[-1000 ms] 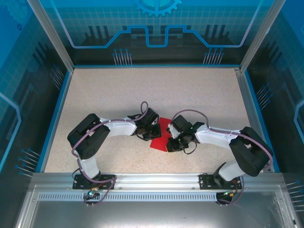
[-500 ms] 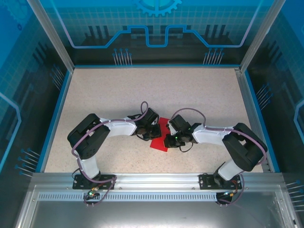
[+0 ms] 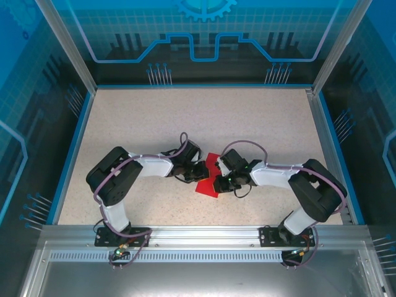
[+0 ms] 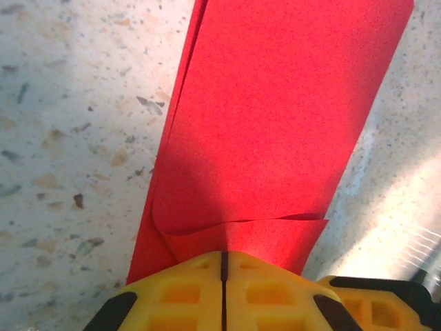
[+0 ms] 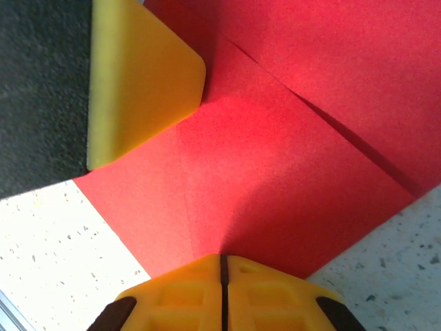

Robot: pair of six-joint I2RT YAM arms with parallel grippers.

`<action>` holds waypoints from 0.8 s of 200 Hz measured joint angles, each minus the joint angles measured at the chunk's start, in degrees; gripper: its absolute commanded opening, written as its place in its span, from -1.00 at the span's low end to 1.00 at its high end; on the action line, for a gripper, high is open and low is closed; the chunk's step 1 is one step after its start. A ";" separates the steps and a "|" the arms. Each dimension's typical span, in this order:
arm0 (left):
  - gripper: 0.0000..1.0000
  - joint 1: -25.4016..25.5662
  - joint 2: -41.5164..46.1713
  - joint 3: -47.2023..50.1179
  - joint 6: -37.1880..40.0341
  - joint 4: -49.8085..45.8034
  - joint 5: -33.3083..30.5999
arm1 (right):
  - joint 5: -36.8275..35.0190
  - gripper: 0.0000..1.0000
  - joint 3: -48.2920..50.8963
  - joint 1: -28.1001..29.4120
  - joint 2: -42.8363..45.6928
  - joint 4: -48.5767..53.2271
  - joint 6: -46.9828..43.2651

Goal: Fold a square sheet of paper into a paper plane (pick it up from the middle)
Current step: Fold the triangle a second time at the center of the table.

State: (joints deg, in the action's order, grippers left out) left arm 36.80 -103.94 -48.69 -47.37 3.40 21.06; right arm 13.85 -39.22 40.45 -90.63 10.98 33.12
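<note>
The square sheet of paper, bright red and folded into layers, lies flat on the speckled table between my two arms. My left gripper comes in from the left and is shut, its yellow tips resting on the left edge of the paper, where a folded flap overlaps. My right gripper comes in from the right, also shut, with its tips on a corner of the paper. A yellow finger of the left gripper sits on the sheet close by. No finished paper plane is in view.
The speckled table has a blue rim and glass walls with aluminium posts. A metal rail carries both arm bases along the near edge. The two wrists are almost touching over the paper.
My right gripper has shifted only a little over the paper. My left arm has drawn slightly left, its gripper staying on the sheet.
</note>
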 measured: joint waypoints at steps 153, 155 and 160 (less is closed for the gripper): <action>-0.79 -5.95 -3.69 -4.46 6.91 -1.20 4.09 | 0.04 -0.85 -0.55 0.02 -0.68 -0.15 -0.61; -0.79 -5.95 -3.72 -4.55 6.95 -1.36 4.09 | 0.04 -0.85 -0.55 0.02 -0.68 -0.15 -0.61; -0.79 -5.95 -3.82 -4.87 7.15 -1.77 4.09 | 0.07 -0.85 -0.55 0.02 -0.68 -0.15 -0.61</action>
State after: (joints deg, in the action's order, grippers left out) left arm 30.85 -107.77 -53.56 -40.23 1.63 25.15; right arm 13.91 -39.77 40.47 -91.31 10.83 32.51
